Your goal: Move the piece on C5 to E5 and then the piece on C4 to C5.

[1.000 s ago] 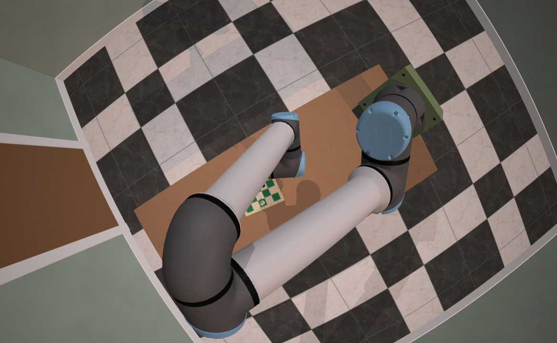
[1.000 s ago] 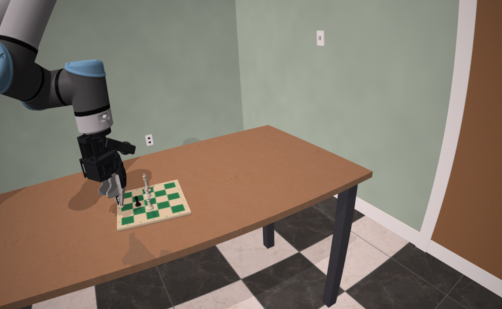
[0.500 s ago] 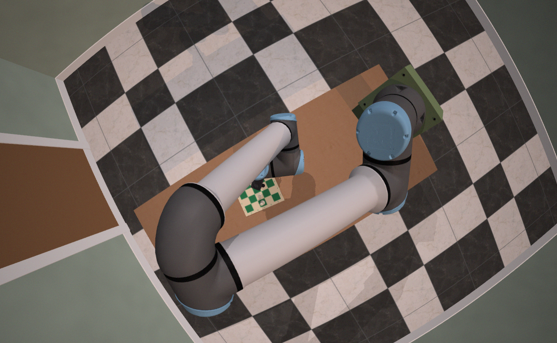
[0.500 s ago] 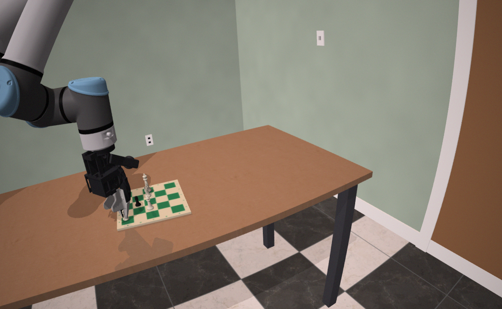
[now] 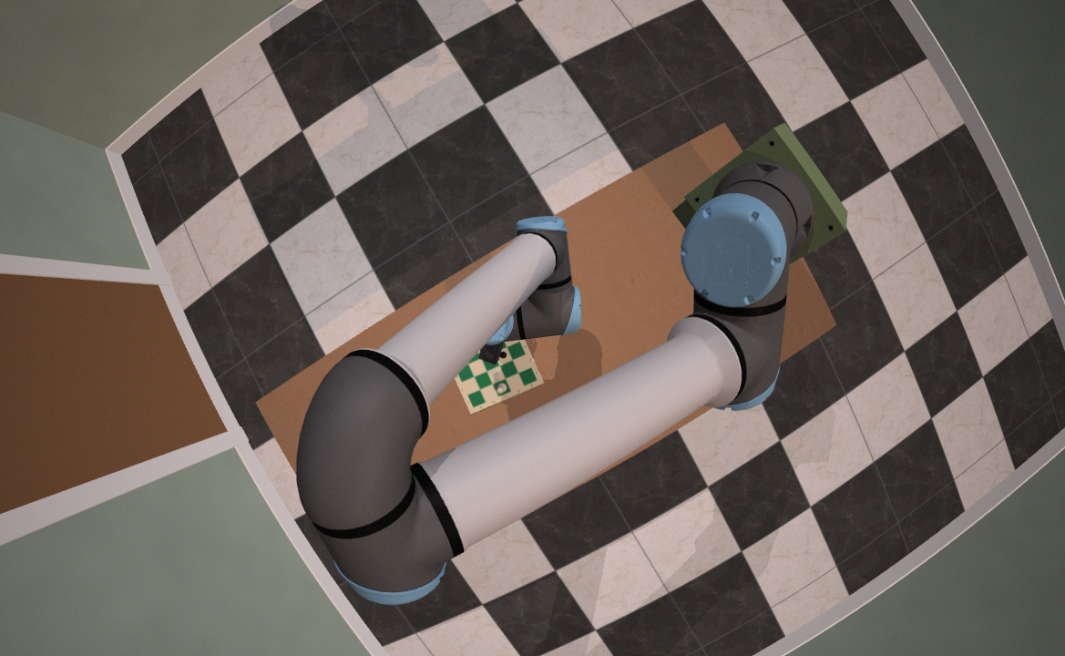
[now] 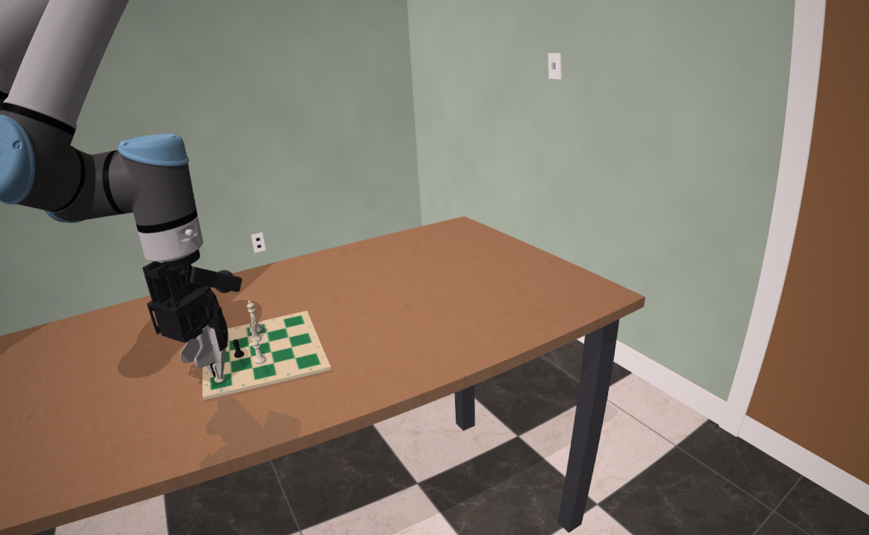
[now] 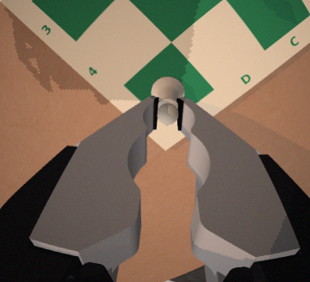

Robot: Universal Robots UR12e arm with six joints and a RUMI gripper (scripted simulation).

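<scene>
The pale piece for E5 is sitting over the green corner square at the board's near left, looking upright; whether its base is touching yet, I can't tell. The gripper is pinching it by the upper part, the tips closed on it. The base is looking roughly centred, so the lowering wants to be straight and slow, the release coming only once the base is bearing flat. Opening early could drop or tip it; pressing on could skew it. Outward across the board, the black piece is standing close by, farther and to the right, so the fingers want parting only slightly, then rising vertically. The C4 piece is waiting to the right, C5 lying vacant on its near side.
</scene>
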